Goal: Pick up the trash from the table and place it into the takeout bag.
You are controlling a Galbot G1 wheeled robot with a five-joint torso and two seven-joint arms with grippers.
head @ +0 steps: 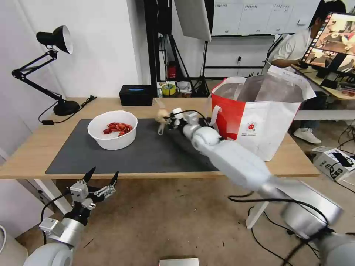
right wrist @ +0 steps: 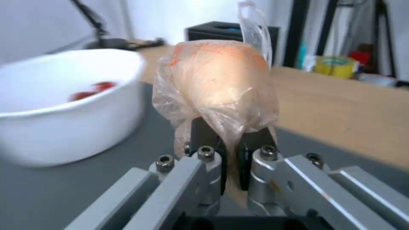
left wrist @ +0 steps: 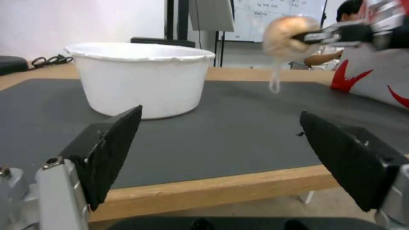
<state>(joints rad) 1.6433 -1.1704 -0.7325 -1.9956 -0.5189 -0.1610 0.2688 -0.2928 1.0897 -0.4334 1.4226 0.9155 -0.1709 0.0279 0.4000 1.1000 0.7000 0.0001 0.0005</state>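
- Trash, left to right across the table [head: 40,146]: we log the white round bowl of red shells [head: 112,129] on the left part of the dark grey mat [head: 140,155], then the beige bun in clear wrap [head: 161,116] held in the air above the mat's middle, with a loose tail of wrap hanging below it.
- At the far left of the tabletop we note a black desk lamp [head: 55,40]; its base stands near the back edge, well apart from the bowl.
- Left gripper [head: 100,178]: we see it held level in front of the table's near edge, a little above the tabletop, on the bowl's side, its black fingers [left wrist: 111,143] spread wide with nothing between them.
- A black box [head: 136,95] sits at the back edge of the table, behind the mat and between bowl and bun.
- Right gripper [head: 165,120]: we record its arm reaching in from the right over the mat; the jaws are pressed onto the gathered wrap at the bun's underside, seen close in the right wrist view, so the bun [right wrist: 215,81] is pinched and clear of the mat.
- The takeout bag [head: 259,118] stands upright on the right end of the table, mouth open and silver lining showing, just beside the right arm's forearm.
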